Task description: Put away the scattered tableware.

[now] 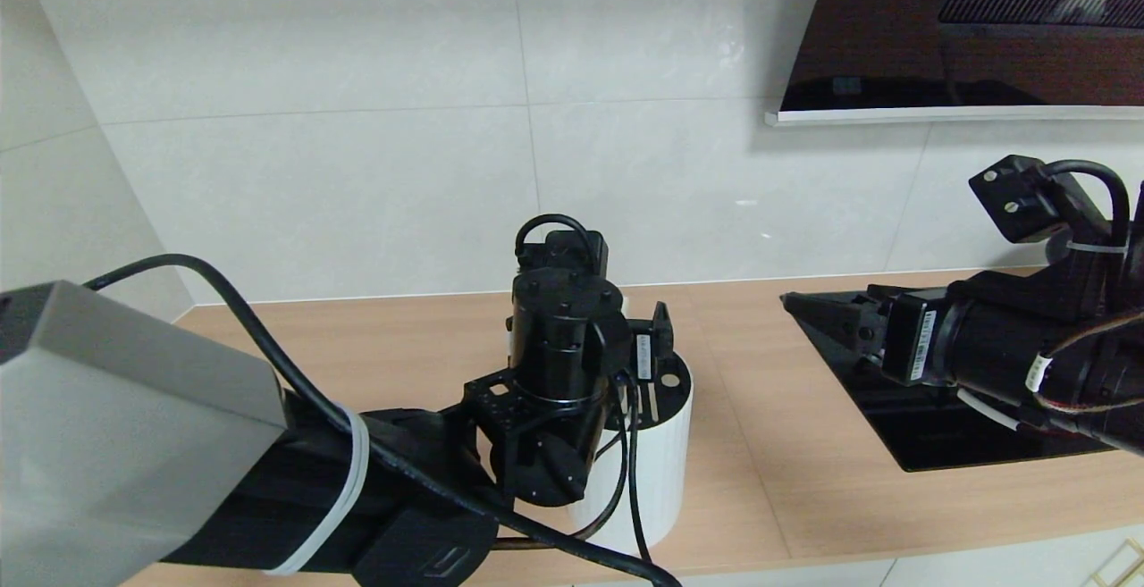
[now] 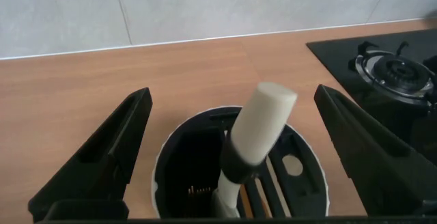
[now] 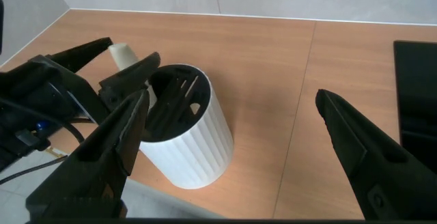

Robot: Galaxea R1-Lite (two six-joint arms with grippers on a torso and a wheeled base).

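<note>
White and ribbed, the holder [image 1: 663, 471] stands on the wooden counter [image 1: 760, 480], right under the left pincer [image 2: 232, 95]. This pincer is wide open and has hold of nothing. A tool with a cream handle [image 2: 263, 128] stands in the holder. Its top pokes up between the two fingers and touches neither of them, though it leans a bit nearer to one finger than to the other. Some thin slots are cut in the holder's black top next to it, just below the pincer. I think this tool is now put away, so the job in hand is to lift the left pincer off without bumping it. To do that well, the pincer should go straight up with its fingers spread wide. It should only swing to the side once the fingers are higher than the cream top. A push from the side could knock the handle or tip the holder, which stands close to the counter's front edge. The right pincer [image 3: 232, 98] is wide open too, and it holds nothing. It hangs over the edge of the black stove top [image 1: 938, 431], and the holder is well off to its left, on the left pincer's side.
</note>
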